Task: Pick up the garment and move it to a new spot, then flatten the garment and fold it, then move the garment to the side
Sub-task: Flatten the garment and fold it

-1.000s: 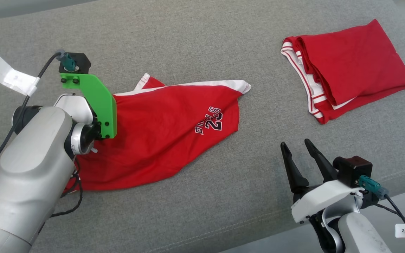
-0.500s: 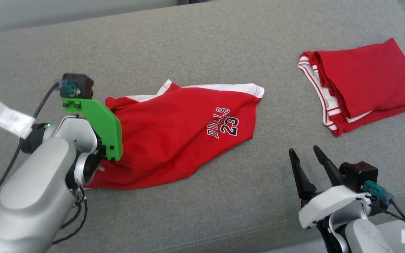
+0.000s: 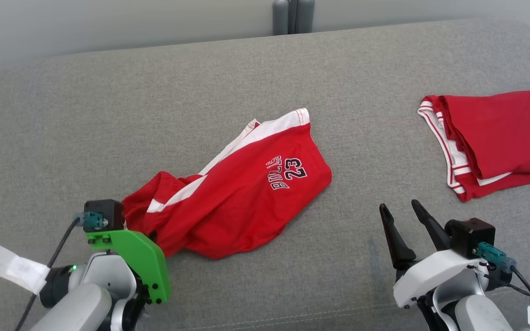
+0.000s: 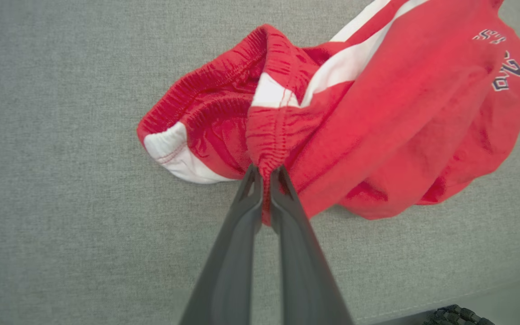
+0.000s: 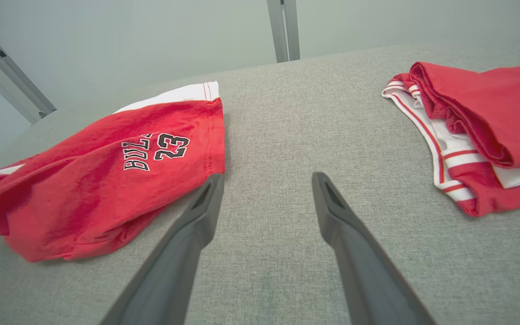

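I have the left gripper point(image 4: 264, 174) pinched tight on the red shorts point(image 3: 246, 197), its two fingers nearly touching with a bunched fold of the elastic waistband point(image 4: 224, 85) squeezed between them. I take the grip at the waistband because the gathered elastic gives the fingers something thick to bite, and the rest of the cloth can trail behind it. In the head view the shorts lie near the middle of the grey cushion point(image 3: 154, 115). They run from the green bracket point(image 3: 141, 257) on my left wrist at 7 o'clock up toward the white-trimmed leg hem at 1 o'clock, with the BULLS 23 print point(image 3: 288, 171) facing up. From the wrist camera I can't be sure whether the pinch has caught one layer of the waistband or several. The right gripper point(image 3: 399, 205) sits at 5 o'clock with its fingers spread wide and nothing between them, clear of the cloth and ready for the flattening. A second red garment, folded point(image 3: 509, 133), rests well apart at 2 o'clock, so I judge the free ground lies between the two.
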`<state>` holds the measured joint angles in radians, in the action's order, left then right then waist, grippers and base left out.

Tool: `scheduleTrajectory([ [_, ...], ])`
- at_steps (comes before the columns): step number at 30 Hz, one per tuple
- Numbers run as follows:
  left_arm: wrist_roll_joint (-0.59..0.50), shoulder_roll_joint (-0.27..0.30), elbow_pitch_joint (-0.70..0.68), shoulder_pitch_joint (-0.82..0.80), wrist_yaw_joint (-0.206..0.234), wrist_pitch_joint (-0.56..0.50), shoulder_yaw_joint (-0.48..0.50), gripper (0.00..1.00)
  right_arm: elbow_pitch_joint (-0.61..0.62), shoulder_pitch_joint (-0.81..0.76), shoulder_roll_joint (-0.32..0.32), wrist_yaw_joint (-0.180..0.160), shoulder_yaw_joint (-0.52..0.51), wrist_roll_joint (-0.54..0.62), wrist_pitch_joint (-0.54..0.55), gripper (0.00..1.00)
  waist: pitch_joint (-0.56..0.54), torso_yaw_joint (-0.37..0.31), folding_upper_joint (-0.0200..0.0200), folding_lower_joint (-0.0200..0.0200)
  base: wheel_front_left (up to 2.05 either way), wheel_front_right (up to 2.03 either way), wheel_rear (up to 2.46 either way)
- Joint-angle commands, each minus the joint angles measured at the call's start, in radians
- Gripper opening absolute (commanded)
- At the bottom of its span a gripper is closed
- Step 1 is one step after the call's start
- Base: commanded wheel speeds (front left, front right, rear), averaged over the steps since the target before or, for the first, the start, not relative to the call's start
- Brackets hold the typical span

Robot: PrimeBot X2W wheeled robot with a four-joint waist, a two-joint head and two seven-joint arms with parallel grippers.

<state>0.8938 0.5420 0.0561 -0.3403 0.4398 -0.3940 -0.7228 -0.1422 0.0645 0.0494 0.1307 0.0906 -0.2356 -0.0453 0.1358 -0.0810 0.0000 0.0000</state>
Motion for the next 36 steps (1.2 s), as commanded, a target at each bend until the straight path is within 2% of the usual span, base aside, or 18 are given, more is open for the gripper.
scheduleTrajectory([
  [1,0.009,-0.009,-0.002,0.021,0.006,0.007,0.003,0.00,0.005,-0.012,0.002,0.000,0.000,0.003,0.004,1.00,-0.011,0.009,0.0000,0.0000,0.00,0.00,0.00],
  [2,0.017,-0.017,-0.003,0.034,0.011,0.014,0.004,0.00,0.007,-0.014,0.002,0.000,-0.001,0.003,0.007,1.00,-0.013,0.010,0.0000,0.0000,0.00,0.00,0.00],
  [3,0.018,-0.021,-0.002,0.044,0.014,0.026,0.008,0.41,0.009,-0.015,0.002,0.000,-0.001,0.004,0.007,1.00,-0.015,0.011,0.0000,0.0000,0.00,0.00,0.00],
  [4,0.020,-0.026,0.001,0.051,0.021,0.038,0.015,1.00,0.011,-0.016,0.002,0.000,0.000,0.004,0.008,1.00,-0.017,0.011,0.0000,0.0000,0.00,0.00,0.00],
  [10,0.028,-0.049,0.019,0.083,0.048,0.091,0.043,1.00,0.016,-0.022,0.002,0.000,-0.002,0.003,0.014,1.00,-0.028,0.015,0.0000,0.0000,0.00,0.00,0.00],
  [16,0.048,-0.030,0.006,0.091,0.075,0.135,0.109,1.00,0.014,-0.029,0.002,0.000,-0.006,-0.007,0.011,1.00,-0.040,0.020,0.0000,0.0000,0.00,0.00,0.00],
  [21,0.058,-0.043,-0.022,0.099,0.089,0.231,0.187,1.00,0.006,-0.025,0.002,0.000,-0.015,0.002,0.020,1.00,-0.055,0.030,0.0000,0.0000,0.00,0.00,0.00],
  [28,0.045,-0.110,-0.052,0.130,0.043,0.465,0.275,1.00,0.008,-0.011,0.002,0.000,-0.047,0.023,0.034,1.00,-0.079,0.062,0.0000,0.0000,0.00,0.00,0.00],
  [29,0.045,-0.110,-0.052,0.130,0.043,0.465,0.275,1.00,0.008,-0.011,0.002,0.000,-0.047,0.023,0.034,1.00,-0.079,0.062,0.0000,0.0000,0.00,0.00,0.00],
  [32,0.037,-0.159,-0.054,0.143,0.010,0.587,0.306,1.00,0.002,0.000,0.002,0.000,-0.061,0.034,0.037,1.00,-0.088,0.081,0.0000,0.0000,0.00,0.00,0.00],
  [36,-0.015,-0.209,-0.041,0.161,-0.050,0.653,0.356,1.00,-0.007,0.012,0.002,0.000,-0.066,0.044,0.044,1.00,-0.099,0.112,0.0000,0.0000,0.00,0.00,0.00],
])
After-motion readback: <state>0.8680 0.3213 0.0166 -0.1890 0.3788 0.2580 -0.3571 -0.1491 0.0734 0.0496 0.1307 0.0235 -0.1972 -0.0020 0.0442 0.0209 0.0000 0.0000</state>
